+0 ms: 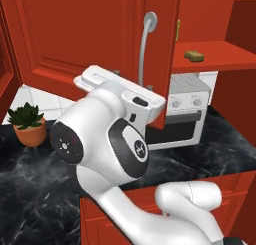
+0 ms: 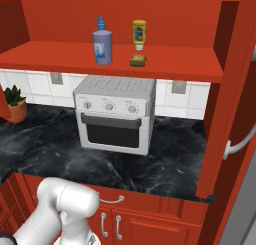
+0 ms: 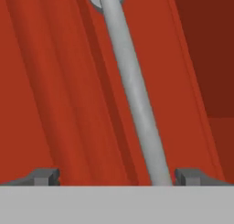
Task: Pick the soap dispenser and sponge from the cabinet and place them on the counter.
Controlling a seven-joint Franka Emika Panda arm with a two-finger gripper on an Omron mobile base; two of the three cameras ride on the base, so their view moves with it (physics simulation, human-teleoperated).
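**Jaws straddling the door handle, cabinet already standing open**

The gripper (image 3: 116,176) is pointing at the cabinet (image 2: 120,59) door, its jaws standing wide apart with the silver bar handle (image 3: 135,95) running between them, nearer the one on the right of the hand view; nothing is being held. In the left base view the arm is reaching up toward that handle (image 1: 143,49) on the left door.

On the red shelf, the soap dispenser (image 2: 102,41) is standing upright toward the left, with the sponge (image 2: 138,60) lying just beside it to the right, near the shelf's front edge. A yellow squeeze bottle (image 2: 139,35) is standing behind the sponge. The counter (image 2: 50,144) below is carrying a toaster oven (image 2: 116,114) at its back and a potted plant (image 2: 15,103) at its far left.

Both doors look swung clear, so the handle probably needs nothing more. Backing straight off it, then approaching the dispenser level, should avoid tipping the squeeze bottle.
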